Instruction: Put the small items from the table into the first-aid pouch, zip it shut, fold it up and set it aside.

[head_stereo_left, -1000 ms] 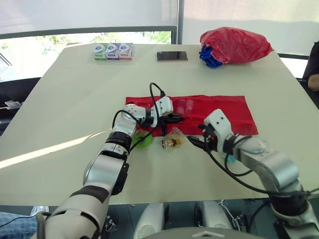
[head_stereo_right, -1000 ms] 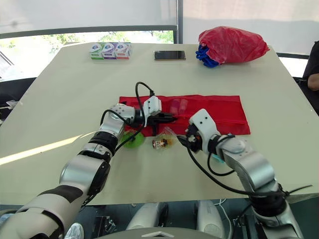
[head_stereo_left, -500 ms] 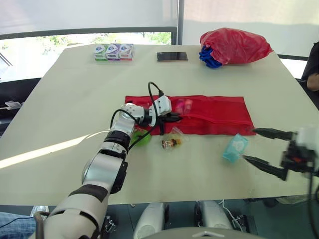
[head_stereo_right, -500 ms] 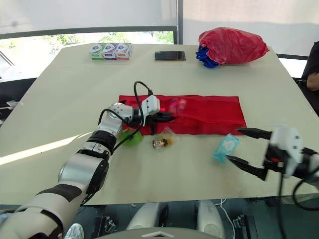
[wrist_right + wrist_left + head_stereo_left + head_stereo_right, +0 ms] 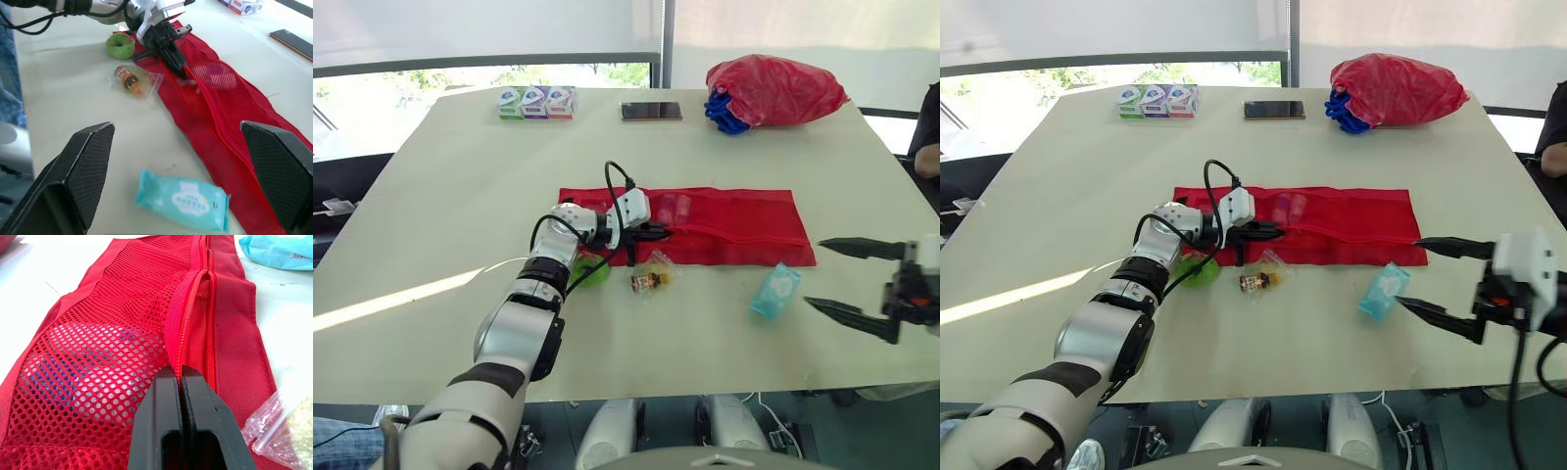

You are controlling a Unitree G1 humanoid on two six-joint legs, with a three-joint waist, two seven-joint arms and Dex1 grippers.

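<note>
While outstretched, left claw [image 5: 660, 233] on pouch [image 5: 744, 217]

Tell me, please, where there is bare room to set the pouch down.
Bare: the band between the tissue packs, phone and red pouch, and the table left of the pouch. Crowded: the pouch's near edge, with green ring, bagged bottle and wipes pack.
</note>
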